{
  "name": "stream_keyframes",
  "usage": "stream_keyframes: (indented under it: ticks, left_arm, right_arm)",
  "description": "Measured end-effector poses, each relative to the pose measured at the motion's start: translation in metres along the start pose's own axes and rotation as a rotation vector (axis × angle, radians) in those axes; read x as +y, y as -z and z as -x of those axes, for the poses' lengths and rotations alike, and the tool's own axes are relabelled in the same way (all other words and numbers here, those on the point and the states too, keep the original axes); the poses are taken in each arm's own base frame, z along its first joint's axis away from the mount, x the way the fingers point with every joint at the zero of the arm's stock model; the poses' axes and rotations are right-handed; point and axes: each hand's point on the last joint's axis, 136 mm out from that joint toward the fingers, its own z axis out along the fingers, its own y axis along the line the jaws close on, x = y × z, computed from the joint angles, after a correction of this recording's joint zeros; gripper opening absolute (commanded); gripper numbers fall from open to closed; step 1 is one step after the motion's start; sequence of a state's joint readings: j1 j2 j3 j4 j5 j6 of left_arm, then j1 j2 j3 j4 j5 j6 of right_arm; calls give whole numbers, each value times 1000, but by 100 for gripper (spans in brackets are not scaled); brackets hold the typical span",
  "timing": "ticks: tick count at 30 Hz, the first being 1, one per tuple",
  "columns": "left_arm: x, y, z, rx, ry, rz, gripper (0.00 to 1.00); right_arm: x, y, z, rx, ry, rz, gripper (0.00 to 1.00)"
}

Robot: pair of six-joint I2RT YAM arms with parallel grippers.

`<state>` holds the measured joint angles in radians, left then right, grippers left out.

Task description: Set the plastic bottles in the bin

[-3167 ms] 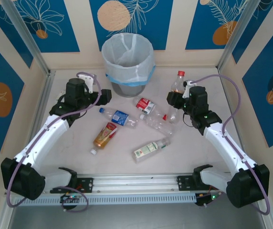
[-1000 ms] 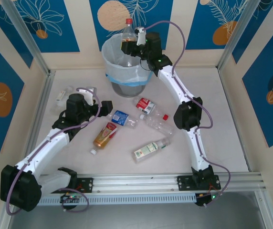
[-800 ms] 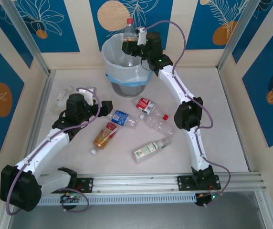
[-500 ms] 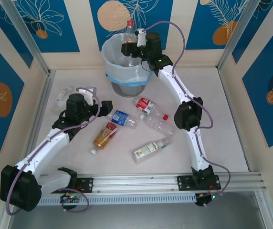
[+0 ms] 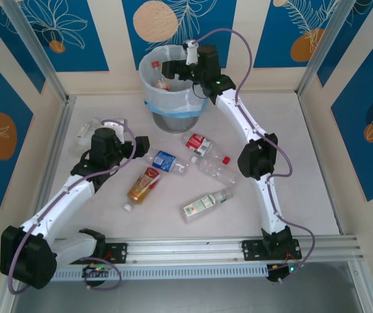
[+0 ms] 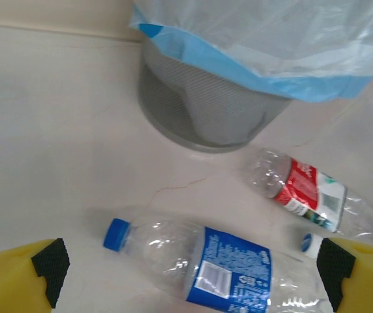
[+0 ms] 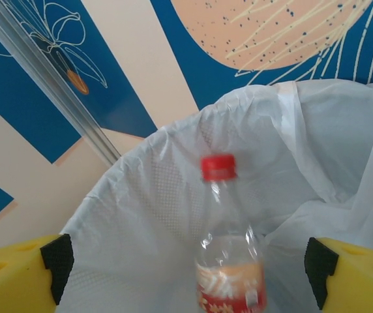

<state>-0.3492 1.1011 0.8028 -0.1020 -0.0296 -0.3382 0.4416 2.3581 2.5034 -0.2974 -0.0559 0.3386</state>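
Pale table (image 5: 304, 163), blue-label bottle (image 5: 165, 160) before bin (image 5: 173, 119)

The bin (image 5: 173, 122) is showing a grey wall, matt and finely meshed, under a thin translucent plastic bag (image 5: 173, 91) that is crinkling and shining softly. The red-capped bottle (image 7: 229, 261) is looking like clear glossy plastic with a shiny printed label. The blue-label bottle (image 6: 216, 267) and red-label bottle (image 6: 304, 192) are gleaming likewise on the table (image 6: 43, 98), whose pale surface is looking smooth, stone-like and faintly veined. The fingers (image 6: 7, 280) of the left gripper (image 6: 190, 261) and right gripper (image 7: 186, 261) are showing matt yellow plastic with black, rubbery-looking pads (image 7: 57, 257). The arm shells (image 5: 66, 195) are looking like glossy white plastic, the front rail (image 5: 186, 248) like brushed metal
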Motion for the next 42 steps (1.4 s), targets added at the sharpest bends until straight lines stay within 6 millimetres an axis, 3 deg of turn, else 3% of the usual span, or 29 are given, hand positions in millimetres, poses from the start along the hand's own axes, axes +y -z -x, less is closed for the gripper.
stream_keyframes:
  ticks: [8,13,19,28,35,42]
  left_arm:
    - [29,0,10,-5,40,157,99]
    - [45,-5,3,26,91,201,99]
    - [57,-11,-7,71,125,240,99]
    - [68,-12,-2,77,173,277,99]
    - [89,-10,-2,93,188,349,99]
    - [132,0,12,87,213,458,99]
  right_arm:
    - [40,58,31,-39,32,25,96]
    - [57,98,29,-66,60,35,97]
    - [52,139,-7,-56,71,-8,96]
    - [30,179,-72,27,32,-105,96]
    - [10,192,-126,185,-37,-189,97]
    - [-1,204,-167,325,-179,-271,100]
